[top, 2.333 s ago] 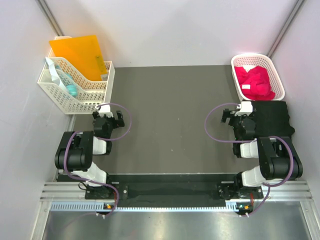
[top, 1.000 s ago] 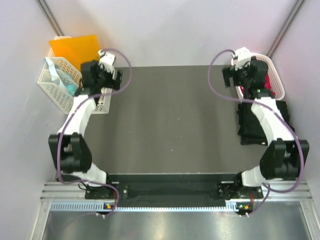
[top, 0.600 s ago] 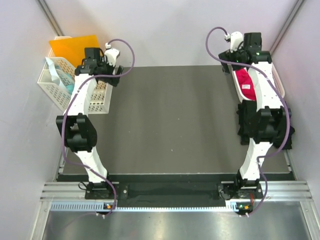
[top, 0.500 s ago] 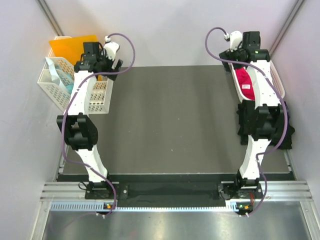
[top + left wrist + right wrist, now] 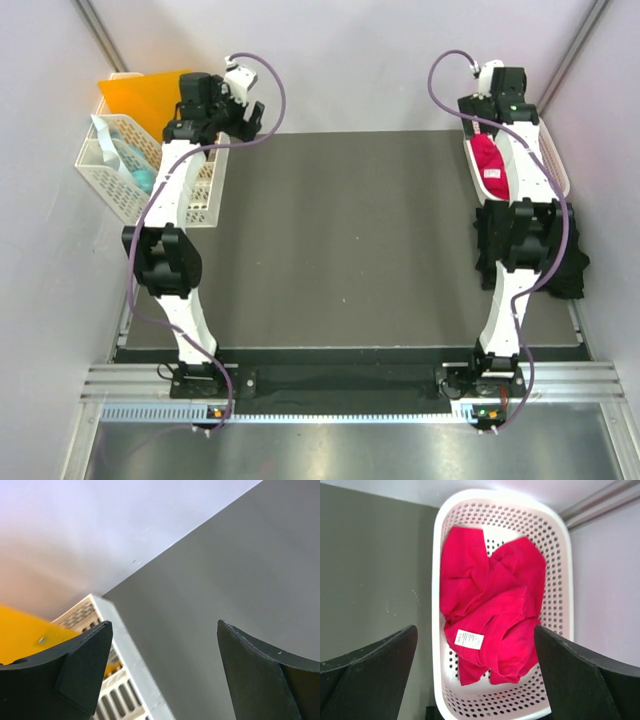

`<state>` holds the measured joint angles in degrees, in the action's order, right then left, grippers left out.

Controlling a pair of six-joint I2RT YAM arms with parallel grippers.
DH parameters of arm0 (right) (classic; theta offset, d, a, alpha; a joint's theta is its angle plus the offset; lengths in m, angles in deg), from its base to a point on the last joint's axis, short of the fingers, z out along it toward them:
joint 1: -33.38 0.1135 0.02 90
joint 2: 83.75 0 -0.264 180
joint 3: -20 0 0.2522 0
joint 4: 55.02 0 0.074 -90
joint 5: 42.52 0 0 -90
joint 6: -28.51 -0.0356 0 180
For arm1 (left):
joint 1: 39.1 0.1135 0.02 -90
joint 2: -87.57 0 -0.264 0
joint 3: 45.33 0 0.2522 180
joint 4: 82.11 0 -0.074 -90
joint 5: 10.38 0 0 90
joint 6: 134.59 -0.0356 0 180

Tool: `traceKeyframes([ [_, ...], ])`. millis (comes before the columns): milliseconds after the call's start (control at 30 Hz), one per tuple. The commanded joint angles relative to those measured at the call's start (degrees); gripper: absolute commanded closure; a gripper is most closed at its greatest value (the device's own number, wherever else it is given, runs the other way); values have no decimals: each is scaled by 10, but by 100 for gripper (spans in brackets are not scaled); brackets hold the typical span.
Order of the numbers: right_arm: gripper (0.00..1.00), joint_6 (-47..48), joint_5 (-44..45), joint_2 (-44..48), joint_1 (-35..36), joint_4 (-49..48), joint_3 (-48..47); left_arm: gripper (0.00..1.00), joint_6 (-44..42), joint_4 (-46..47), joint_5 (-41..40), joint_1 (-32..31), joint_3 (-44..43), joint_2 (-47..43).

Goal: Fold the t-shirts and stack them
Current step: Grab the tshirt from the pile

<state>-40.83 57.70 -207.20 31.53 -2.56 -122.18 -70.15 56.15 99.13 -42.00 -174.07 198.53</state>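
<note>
Dark grey matting covers the table (image 5: 340, 230), with pale walls closing it in on three sides. Two t-shirts are in view. The pinkish-red t-shirt (image 5: 490, 605) lies crumpled in a white oval perforated basket (image 5: 555, 555) at the table's far right corner, its small white neck label (image 5: 469, 639) facing up. The black t-shirt (image 5: 562, 262) lies on the matting at the right edge, just nearer than that basket; its folds are too dark to make out.

There are two baskets. The second, a white lattice basket (image 5: 108, 190), stands at the far left corner and holds an orange sheet (image 5: 140, 92) and something teal (image 5: 141, 180).

From above, the right arm stretches along the right edge, hiding part of the black shirt and the middle of the oval basket. The right gripper (image 5: 475, 630) hangs above the red shirt, fingers spread wide and holding nothing. The left gripper (image 5: 162, 626) hangs beside the lattice basket's corner, fingers likewise apart and empty.
</note>
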Motion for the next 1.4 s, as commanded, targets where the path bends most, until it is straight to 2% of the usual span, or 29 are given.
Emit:
traceKeyframes([
  [0,0,-11,-10,-28,-6,1,-17,11,36,56,11,-29,3,26],
  [100,0,-2,-20,-36,-16,20,-16,11,-12,53,-68,-56,12,36],
  [167,0,-4,-23,-43,-23,23,-14,11,-33,50,-83,-65,15,39],
  [333,0,5,9,-68,-54,9,-25,11,-39,51,-87,-69,31,30],
  [733,0,30,-4,-134,-128,-3,-53,11,-61,39,-101,-89,51,12],
  [1033,1,34,-104,-124,-132,10,-16,10,-69,34,-135,-100,56,0],
  [1167,1,28,-176,-120,-132,30,-17,11,-63,35,-141,-101,72,-8],
  [1367,1,15,-220,-122,-131,45,-20,11,-71,35,-148,-101,88,-13],
])
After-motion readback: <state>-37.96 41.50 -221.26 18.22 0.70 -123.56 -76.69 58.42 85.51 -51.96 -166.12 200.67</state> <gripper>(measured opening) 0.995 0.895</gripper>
